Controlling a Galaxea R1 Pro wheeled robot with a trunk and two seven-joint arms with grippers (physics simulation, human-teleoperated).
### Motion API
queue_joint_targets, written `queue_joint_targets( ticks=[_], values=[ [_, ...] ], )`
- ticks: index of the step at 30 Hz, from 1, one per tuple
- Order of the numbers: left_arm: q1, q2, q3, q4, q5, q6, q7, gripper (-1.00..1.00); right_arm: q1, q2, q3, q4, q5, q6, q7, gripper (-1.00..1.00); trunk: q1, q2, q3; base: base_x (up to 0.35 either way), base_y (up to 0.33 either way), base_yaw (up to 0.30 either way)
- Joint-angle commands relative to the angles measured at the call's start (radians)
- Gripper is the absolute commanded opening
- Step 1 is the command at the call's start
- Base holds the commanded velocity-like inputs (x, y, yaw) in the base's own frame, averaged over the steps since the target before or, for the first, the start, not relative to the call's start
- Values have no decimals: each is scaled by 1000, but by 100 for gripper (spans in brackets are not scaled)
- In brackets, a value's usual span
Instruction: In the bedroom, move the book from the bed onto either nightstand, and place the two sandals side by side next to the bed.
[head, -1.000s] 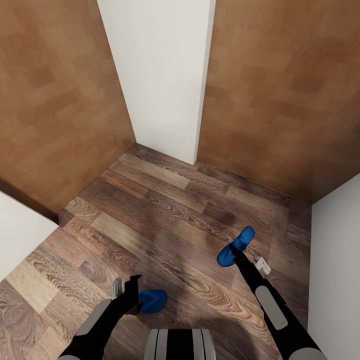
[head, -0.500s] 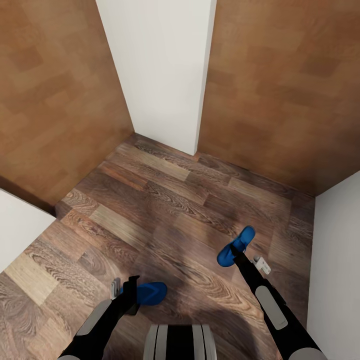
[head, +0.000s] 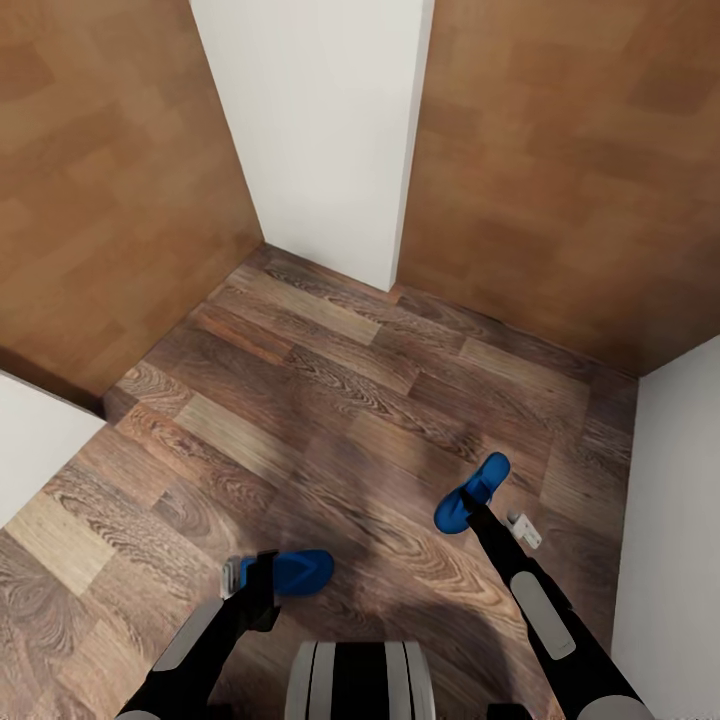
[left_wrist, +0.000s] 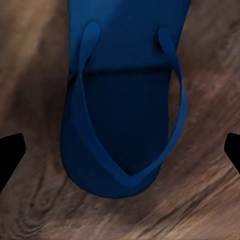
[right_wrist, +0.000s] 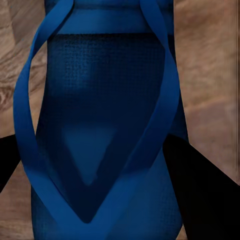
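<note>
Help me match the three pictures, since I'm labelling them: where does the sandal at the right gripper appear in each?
Head view: the right sandal lies at lower right, at the tip of the right arm.
Right wrist view: the same sandal sits centre, between the dark fingers.
Left wrist view: not this one; that is the other sandal.
Shared landmark: the wood-plank floor.

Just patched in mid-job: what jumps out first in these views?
Two bright blue sandals against dark wood floor: one sandal at the left gripper, low and near the robot, the other at the right gripper, further forward on the right. Ahead, a white wall corner juts between two brown wooden panels.
</note>
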Motion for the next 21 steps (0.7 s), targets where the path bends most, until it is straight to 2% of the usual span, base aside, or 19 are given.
queue_joint_targets(
  ticks=[1, 8, 21],
  values=[
    [0, 0, 0, -1, 4, 1, 5, 100, 0, 0, 0, -1, -11, 4, 2, -100, 0, 0, -5, 0, 0, 0],
    [0, 0, 0, 0, 4, 1, 5, 100, 0, 0, 0, -1, -11, 4, 2, -100, 3, -2, -32, 0, 0, 0],
    [0, 0, -3, 1, 4, 2, 5, 100, 0, 0, 0, -2, -11, 4, 2, -100, 3, -2, -32, 0, 0, 0]
  ],
)
